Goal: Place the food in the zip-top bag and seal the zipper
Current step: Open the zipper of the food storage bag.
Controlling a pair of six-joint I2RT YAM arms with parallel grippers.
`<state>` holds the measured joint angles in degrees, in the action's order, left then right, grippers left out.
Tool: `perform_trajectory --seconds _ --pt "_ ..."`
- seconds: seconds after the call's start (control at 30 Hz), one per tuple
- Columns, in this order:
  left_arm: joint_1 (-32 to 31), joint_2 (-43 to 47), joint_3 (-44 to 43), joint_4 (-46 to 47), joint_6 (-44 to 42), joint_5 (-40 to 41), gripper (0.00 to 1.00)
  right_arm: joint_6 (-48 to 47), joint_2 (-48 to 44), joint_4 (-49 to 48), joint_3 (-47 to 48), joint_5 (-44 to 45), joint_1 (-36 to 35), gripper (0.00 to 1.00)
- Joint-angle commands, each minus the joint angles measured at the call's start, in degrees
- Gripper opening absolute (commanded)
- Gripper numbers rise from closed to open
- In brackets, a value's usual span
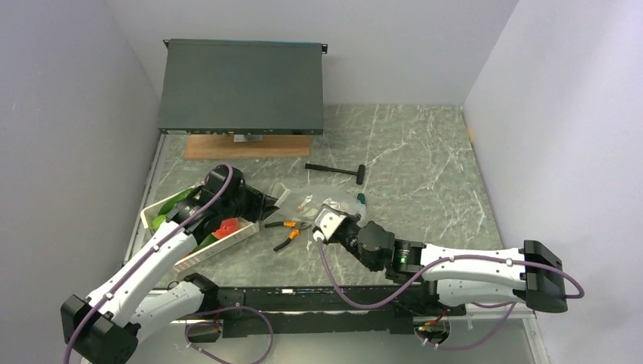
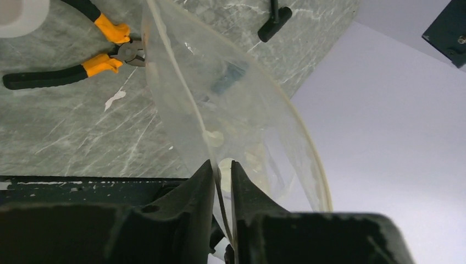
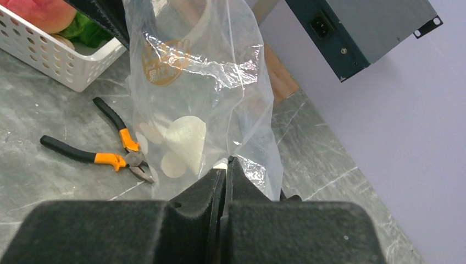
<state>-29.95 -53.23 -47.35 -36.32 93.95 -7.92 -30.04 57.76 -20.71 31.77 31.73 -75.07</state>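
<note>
1. Spanning the whole scene, a grey-green marble-veined worktop (image 1: 409,152) is boxed in by plain pale walls (image 1: 546,114) on three sides.
2. At the far edge, a dark rack-mount unit (image 1: 241,85) rests on a wooden board (image 1: 246,146). A black T-shaped tool (image 1: 337,171) lies near it.
3. The zip-top bag (image 3: 192,82) is held between both arms near the worktop's middle. The left jaws are nearly closed, pinching its rim. The right jaws are pressed together on another edge.
4. Orange-handled pliers (image 3: 110,154) lie just beside the bag.
5. The food (image 3: 41,12) sits in the white slotted basket (image 3: 49,55) at the left.
</note>
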Motion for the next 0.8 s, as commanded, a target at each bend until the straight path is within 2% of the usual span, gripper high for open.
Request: perform_trajectory --seconds 0.0,0.07,0.1,0.13,0.23,0.3,0.4,0.5,0.63,0.77 --pt "0.2 -0.1 -0.4 5.0 2.9 -1.1 0.11 2.1 0.5 0.6 4.1 4.5 -0.5 0.0" --pt "0.2 0.2 -0.2 6.1 0.6 0.0 0.0 5.3 0.9 5.6 6.9 6.1 -0.5 0.18" --pt "0.2 0.2 -0.3 6.7 -1.0 0.8 0.0 6.9 0.8 7.9 8.0 6.2 -0.5 0.29" --pt "0.2 0.3 -0.9 7.2 -3.7 1.7 0.0 8.5 0.7 9.6 8.7 6.4 -0.5 0.49" --pt "0.1 -0.7 -4.5 5.0 -13.7 4.5 0.0 13.5 -1.0 15.4 10.3 5.1 -0.5 0.74" --pt "-0.5 -2.0 -6.8 3.6 -22.1 5.3 0.0 17.5 -3.2 19.9 11.3 2.6 -0.5 0.82" --pt "-2.7 -2.3 -5.9 4.5 -32.3 7.4 0.0 23.9 -7.5 25.8 12.4 -0.6 -0.5 0.85" --pt "-5.3 0.0 -0.3 14.7 -41.4 4.3 0.0 29.6 -11.7 31.7 14.3 -5.2 -0.5 0.87" --pt "-7.8 3.4 6.4 27.8 -46.2 1.2 0.0 37.9 -15.4 35.7 16.6 -8.4 -0.5 0.95" --pt "-11.5 3.5 4.4 23.9 -50.0 7.0 0.0 46.1 -14.1 39.3 20.2 -6.6 -0.5 1.0"
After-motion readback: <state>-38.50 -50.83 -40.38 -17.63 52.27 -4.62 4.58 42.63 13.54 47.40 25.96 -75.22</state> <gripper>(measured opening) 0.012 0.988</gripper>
